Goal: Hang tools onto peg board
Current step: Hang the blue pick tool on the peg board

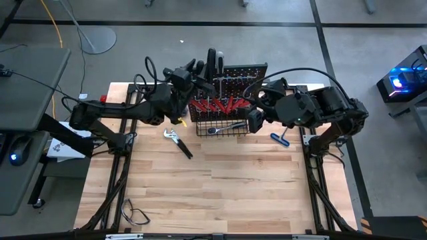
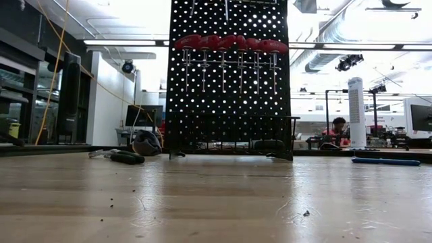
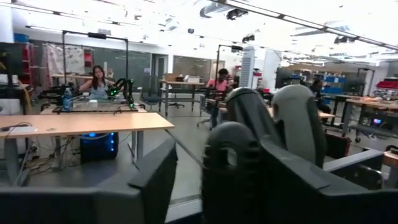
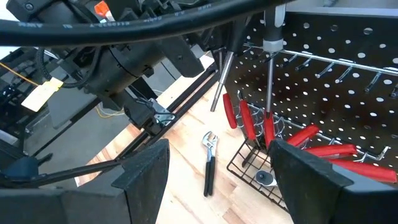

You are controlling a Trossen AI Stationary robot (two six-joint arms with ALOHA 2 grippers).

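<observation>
Jaws on my left gripper (image 1: 200, 67) stood apart at the top left edge of the black perforated peg board (image 1: 243, 77), beside two black-handled screwdrivers (image 1: 215, 63) up there; I couldn't tell whether those handles were seated on hooks or just touching the fingers (image 3: 227, 168). Jaws on my right gripper (image 1: 253, 120) were wide open, holding nothing, near the right end of the black wire basket (image 1: 200, 130). Red-handled screwdrivers (image 2: 229, 44) hung in a row lower on the board. Black-handled pliers (image 1: 179, 143) lay on the wooden surface (image 1: 220, 193) just left of the basket, and the blue-handled T-shaped tool (image 1: 280, 138) lay to its right. To finish this release well, I judged I should back the left arm straight off without brushing the handles, then send the right one for the T-tool close by.
</observation>
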